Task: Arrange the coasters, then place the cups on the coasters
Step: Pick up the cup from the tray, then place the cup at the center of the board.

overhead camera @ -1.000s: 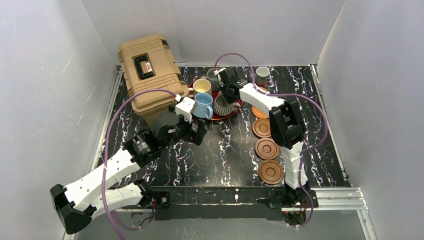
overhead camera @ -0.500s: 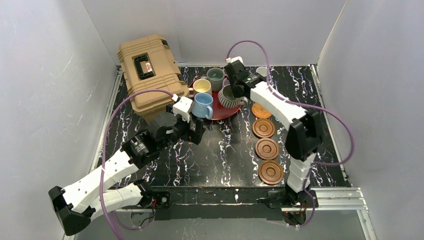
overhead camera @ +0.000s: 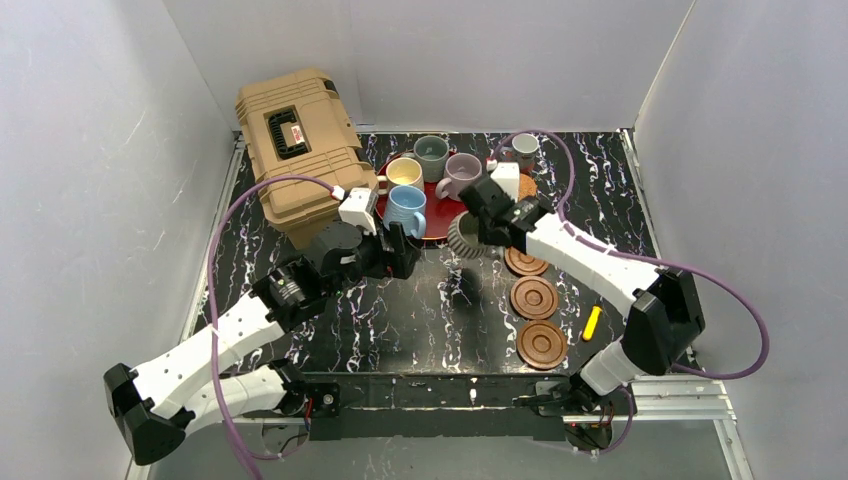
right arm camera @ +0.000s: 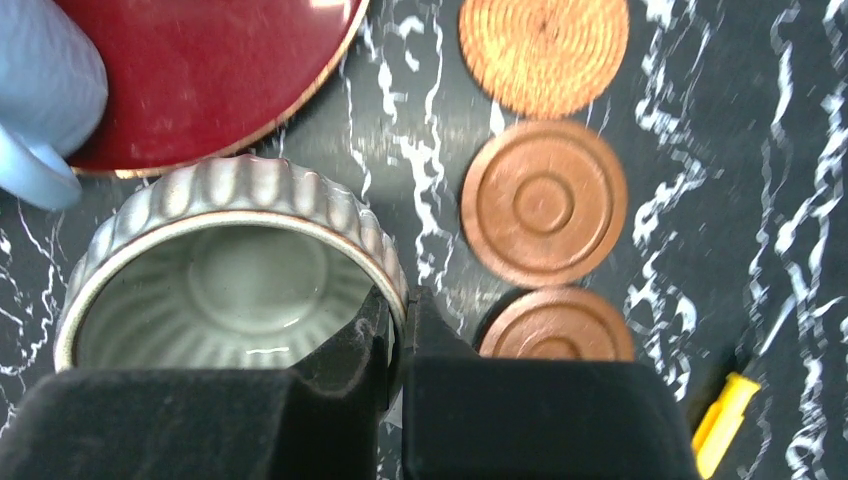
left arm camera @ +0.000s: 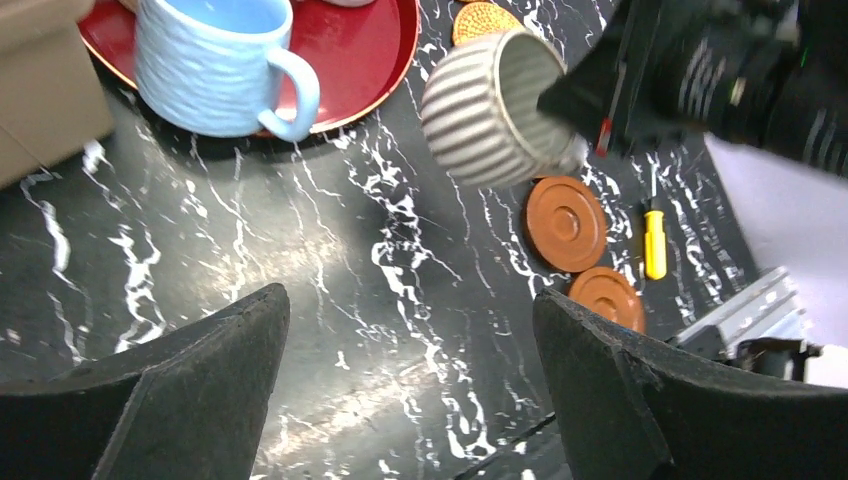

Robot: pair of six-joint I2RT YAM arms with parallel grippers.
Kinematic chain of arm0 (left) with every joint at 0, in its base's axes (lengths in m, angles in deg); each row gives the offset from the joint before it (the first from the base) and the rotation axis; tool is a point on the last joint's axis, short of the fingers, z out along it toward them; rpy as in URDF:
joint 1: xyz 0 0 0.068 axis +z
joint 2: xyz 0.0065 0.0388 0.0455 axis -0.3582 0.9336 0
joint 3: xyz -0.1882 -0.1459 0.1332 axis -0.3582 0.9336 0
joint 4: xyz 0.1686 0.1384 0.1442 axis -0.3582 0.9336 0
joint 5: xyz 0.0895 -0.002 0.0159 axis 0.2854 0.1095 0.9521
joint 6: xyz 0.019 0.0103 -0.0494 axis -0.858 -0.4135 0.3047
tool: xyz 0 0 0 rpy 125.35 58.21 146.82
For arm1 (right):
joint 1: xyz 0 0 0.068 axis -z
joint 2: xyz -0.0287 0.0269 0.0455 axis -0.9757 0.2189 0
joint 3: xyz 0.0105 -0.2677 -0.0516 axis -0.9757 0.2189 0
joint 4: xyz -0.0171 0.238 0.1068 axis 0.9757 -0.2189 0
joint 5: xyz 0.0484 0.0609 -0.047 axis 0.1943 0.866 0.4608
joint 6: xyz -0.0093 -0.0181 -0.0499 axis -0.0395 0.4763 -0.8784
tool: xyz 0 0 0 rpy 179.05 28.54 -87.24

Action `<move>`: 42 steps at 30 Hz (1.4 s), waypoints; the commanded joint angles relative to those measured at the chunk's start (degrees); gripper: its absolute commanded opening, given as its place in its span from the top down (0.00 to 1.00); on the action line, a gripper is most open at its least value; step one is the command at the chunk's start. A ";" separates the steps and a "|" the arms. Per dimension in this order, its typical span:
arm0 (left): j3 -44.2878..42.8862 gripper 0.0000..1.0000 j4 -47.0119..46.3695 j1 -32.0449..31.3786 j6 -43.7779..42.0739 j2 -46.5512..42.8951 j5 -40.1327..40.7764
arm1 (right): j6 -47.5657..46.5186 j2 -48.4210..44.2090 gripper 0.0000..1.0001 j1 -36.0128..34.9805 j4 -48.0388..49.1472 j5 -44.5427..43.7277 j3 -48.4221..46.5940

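From where I stand, no writing can be made out anywhere. The only thing that looks like a label is a small red-and-white sticker (overhead camera: 292, 131) by the handle recess on the lid of the tan hard case (overhead camera: 322, 172) at the far left, and its print is too small to read. The mugs, coasters and arms show no lettering, brand or number that I can make out.
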 commanded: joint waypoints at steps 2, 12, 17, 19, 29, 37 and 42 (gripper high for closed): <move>-0.07 0.11 0.08 -0.81 15.67 2.52 1.57 | 15.32 -6.96 0.99 -4.58 2.81 -5.01 8.11; 2.45 0.11 -0.04 -8.73 23.81 10.14 5.33 | 26.86 -10.17 0.99 -11.56 4.84 -7.35 19.67; 3.29 0.10 -1.72 -9.76 25.08 12.70 5.98 | 28.97 -8.69 0.99 -13.20 3.96 -9.07 20.54; 3.52 0.10 -2.29 -9.76 25.23 13.64 5.89 | 30.03 -7.81 0.99 -13.61 2.92 -9.86 20.56; 3.88 0.09 -4.38 -9.76 26.89 18.31 5.95 | 30.48 -5.55 0.91 -13.94 5.56 -7.47 22.50; 3.11 0.07 -5.71 -8.91 24.98 21.16 2.63 | 29.65 -6.51 0.70 -13.94 7.41 -6.41 23.39; 3.52 0.06 -4.81 -7.00 22.20 19.12 0.99 | 27.96 -10.24 0.55 -13.94 9.77 -5.26 25.47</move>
